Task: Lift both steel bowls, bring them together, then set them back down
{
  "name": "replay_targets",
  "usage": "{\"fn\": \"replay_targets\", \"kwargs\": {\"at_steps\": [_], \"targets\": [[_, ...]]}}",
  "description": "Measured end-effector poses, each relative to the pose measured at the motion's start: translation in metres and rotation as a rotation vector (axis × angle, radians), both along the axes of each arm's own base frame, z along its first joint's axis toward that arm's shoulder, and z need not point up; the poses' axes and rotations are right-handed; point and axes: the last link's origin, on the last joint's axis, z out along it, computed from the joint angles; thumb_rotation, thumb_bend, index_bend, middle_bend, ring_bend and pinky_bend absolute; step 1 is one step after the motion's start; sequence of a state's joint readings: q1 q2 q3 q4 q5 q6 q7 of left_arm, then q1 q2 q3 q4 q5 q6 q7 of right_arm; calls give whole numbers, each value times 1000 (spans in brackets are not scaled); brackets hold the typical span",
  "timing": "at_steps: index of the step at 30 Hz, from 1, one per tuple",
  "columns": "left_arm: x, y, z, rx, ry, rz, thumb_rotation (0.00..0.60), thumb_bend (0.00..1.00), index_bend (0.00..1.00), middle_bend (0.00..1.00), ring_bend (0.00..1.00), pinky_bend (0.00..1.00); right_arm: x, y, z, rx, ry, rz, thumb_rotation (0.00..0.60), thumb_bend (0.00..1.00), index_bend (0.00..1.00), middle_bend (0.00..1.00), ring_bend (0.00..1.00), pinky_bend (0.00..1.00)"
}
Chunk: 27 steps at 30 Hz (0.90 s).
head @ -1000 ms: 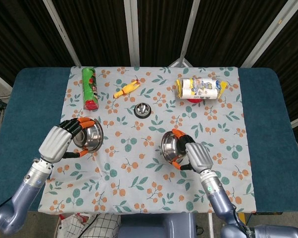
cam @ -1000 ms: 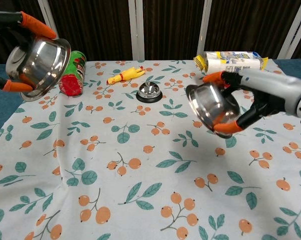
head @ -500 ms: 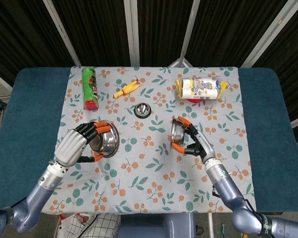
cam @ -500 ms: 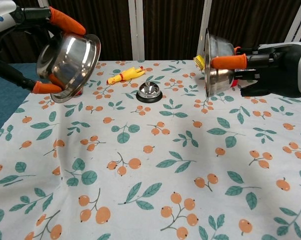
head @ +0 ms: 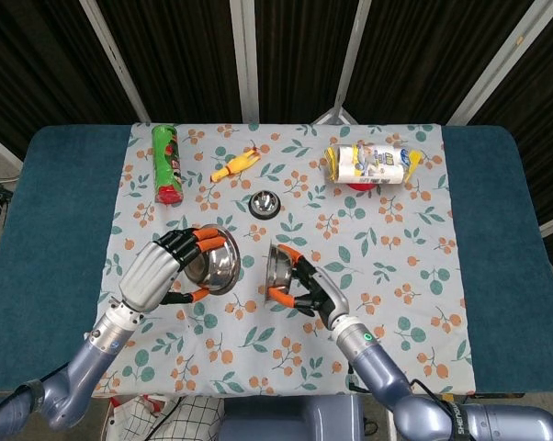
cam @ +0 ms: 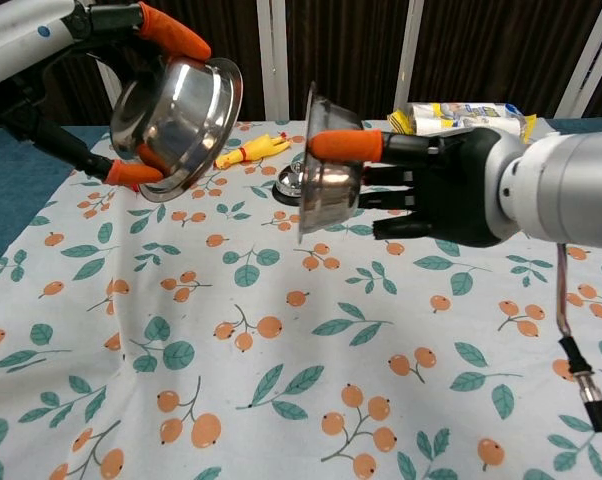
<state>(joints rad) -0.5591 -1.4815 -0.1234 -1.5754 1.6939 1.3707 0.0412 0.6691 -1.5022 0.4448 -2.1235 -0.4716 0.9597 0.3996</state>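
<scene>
Both steel bowls hang in the air above the flowered cloth, tipped on edge with their mouths facing each other. My left hand (head: 157,272) (cam: 101,60) grips the left bowl (head: 217,260) (cam: 181,115) by its rim. My right hand (head: 315,291) (cam: 451,185) holds the right bowl (head: 278,267) (cam: 326,165) almost vertical, an orange-tipped finger over its rim. A narrow gap separates the two rims; they do not touch.
A green can (head: 167,164) lies at the back left, with a yellow rubber chicken (head: 234,165) beside it. A call bell (head: 264,203) sits behind the bowls at centre. A yellow-white packet (head: 368,164) lies at the back right. Blue table (head: 47,211) flanks the cloth (head: 405,303).
Both hands have carried their bowls inward toward the centre. The gap between the bowls has shrunk from wide to narrow, and the right bowl has tipped nearly upright.
</scene>
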Motion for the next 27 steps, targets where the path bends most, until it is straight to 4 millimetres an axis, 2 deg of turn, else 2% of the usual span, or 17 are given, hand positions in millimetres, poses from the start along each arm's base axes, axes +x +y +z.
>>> {"fn": "replay_targets", "kwargs": {"at_steps": [6,12,27], "targets": [[3,0,-6,-12,3,-10,600,594,632,690,541,761,20,6,-4,13,-28,4,600,336,1000,894,919,1000],[7,-1,-13,-25,2,-20,600,594,632,690,542,761,31,9,-5,20,-42,5,600,336,1000,894,919,1000],[17,-1,-28,-24,5,-83,600,601,633,693,542,761,32,11,4,24,-55,-12,600,336,1000,894,918,1000]]}}
